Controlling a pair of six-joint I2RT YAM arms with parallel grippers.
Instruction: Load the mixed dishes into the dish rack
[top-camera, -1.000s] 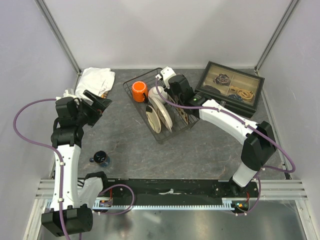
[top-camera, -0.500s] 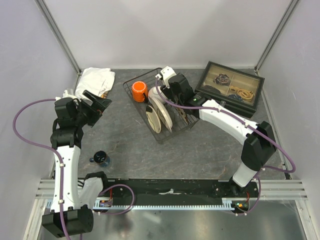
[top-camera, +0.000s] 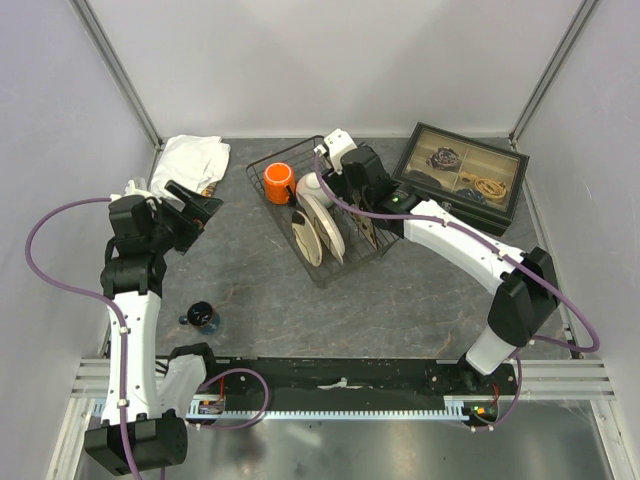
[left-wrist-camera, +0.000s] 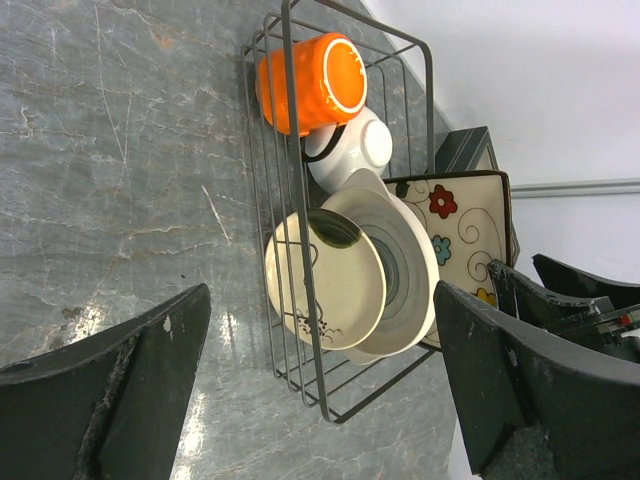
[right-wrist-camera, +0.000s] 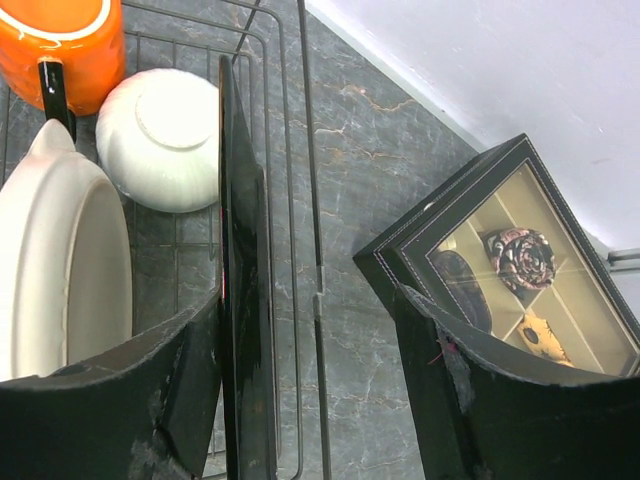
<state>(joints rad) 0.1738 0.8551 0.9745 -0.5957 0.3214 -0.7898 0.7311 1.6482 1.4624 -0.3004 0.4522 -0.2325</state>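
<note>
**A:** Stock, left to right?

**B:** Left gripper: raised over the table, left of the rack, well apart from it. Arm bent upright, wrist aimed at the rack. Jaws wide, nothing held.

**A:** Rack contents?

**B:** Mug in the far left corner. Bowl touching it, base showing. Two round dishes on edge among the prongs. Square plate on edge at the right side.

**A:** Right arm?

**B:** Stretched from the right base across to the rack's far side. Right gripper points down over the square plate, jaws spread wide. The plate's edge stands in the gap just beside one finger, not pinched. Box sits right of the rack.

**A:** Outstanding?

**B:** By my reckoning, the dark blue mug to load: the other five dishes are racked. Lifting the right arm clear is also left.
</note>
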